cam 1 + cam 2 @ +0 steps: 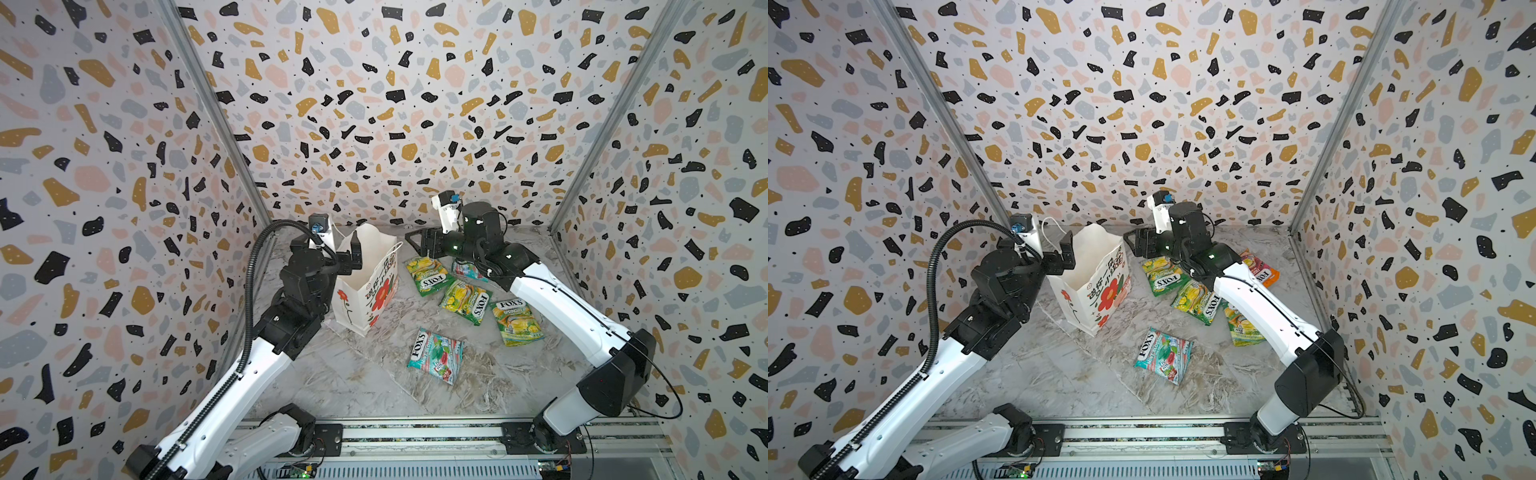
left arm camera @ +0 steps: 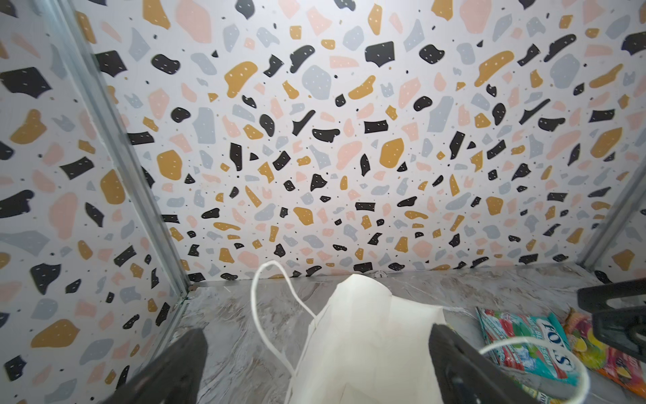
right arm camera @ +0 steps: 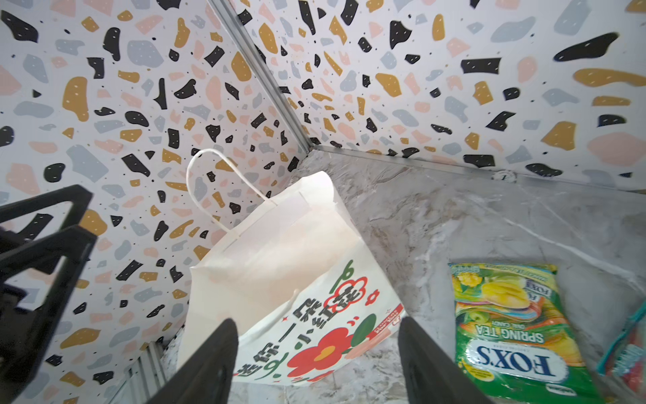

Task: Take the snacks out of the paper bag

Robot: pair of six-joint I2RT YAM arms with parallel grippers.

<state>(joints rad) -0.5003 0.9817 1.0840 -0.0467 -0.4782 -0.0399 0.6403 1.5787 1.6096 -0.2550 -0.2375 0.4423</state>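
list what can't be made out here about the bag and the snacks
- inside the paper bag: its own walls hide the bottom in every view, so a leftover packet can't be ruled out
- orange-pink packet: partly covered by the right arm in a top view
- far teal-red packet: blurred, cut off by the right wrist view's edge

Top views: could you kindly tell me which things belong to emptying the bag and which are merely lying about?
Belong to the job: paper bag, three green-yellow packets, two teal-red packets, one orange-pink packet.
Merely surroundings: marbled tabletop, speckled walls, front rail.
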